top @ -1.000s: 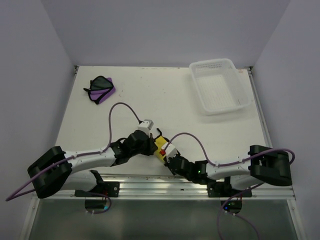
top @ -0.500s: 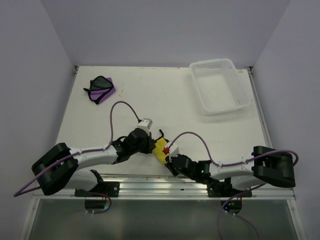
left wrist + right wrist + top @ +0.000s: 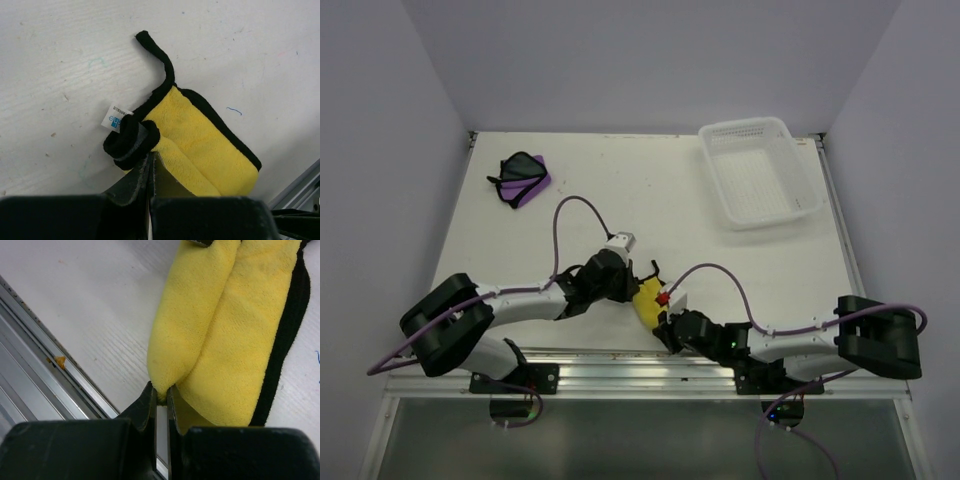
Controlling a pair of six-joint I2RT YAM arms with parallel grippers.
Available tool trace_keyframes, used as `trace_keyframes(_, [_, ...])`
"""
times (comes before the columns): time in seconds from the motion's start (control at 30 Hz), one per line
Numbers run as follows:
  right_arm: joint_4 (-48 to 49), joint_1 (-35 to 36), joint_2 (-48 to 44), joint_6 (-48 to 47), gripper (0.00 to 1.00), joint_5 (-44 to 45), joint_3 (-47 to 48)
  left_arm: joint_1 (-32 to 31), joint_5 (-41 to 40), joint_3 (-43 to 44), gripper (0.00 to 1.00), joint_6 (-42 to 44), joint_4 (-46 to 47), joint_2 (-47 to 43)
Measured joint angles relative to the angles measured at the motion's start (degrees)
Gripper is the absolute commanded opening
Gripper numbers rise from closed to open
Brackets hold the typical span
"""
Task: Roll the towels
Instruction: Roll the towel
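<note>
The yellow towel (image 3: 645, 297) lies partly rolled near the table's front edge, between both grippers. My left gripper (image 3: 626, 291) is shut on its left end. In the left wrist view the left gripper (image 3: 151, 156) pinches the towel (image 3: 210, 145) beside the curled black edging (image 3: 131, 141); a black loop (image 3: 159, 55) sticks out beyond. My right gripper (image 3: 660, 318) is shut on the near end. In the right wrist view the right gripper (image 3: 163, 390) pinches a yellow fold (image 3: 200, 310). The purple towel (image 3: 523, 178) lies crumpled at the far left, away from both grippers.
A white perforated basket (image 3: 745, 128) stands at the far right of the table. A metal rail (image 3: 45, 340) runs along the table's front edge, just beside the right gripper. Purple cables arch above both arms.
Both grippers have shifted slightly right with the yellow towel between them. The right wrist has turned. The purple towel has not moved.
</note>
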Motion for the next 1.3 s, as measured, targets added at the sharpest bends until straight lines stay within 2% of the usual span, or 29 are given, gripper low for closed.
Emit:
trace_keyframes(0.2, [3.9, -2.4, -1.7, 5.7, 0.00, -1.6, -3.4, 0.2, 0.9, 2.5, 0.00, 0.3, -0.8, 2.3])
trace_keyframes(0.5, [10.3, -10.1, -5.9, 14.6, 0.00, -8.3, -9.9, 0.5, 1.2, 3.8, 0.00, 1.1, -2.1, 2.9])
trace_keyframes(0.93, [17.0, -21.8, -1.9, 22.1, 0.00, -23.9, -11.3, 1.7, 0.9, 4.7, 0.00, 2.3, -3.9, 2.9])
trace_keyframes(1.3, [17.9, -26.6, -1.5, 28.5, 0.00, -32.2, -11.2, 3.0, 0.9, 4.7, 0.00, 3.3, -6.1, 1.7])
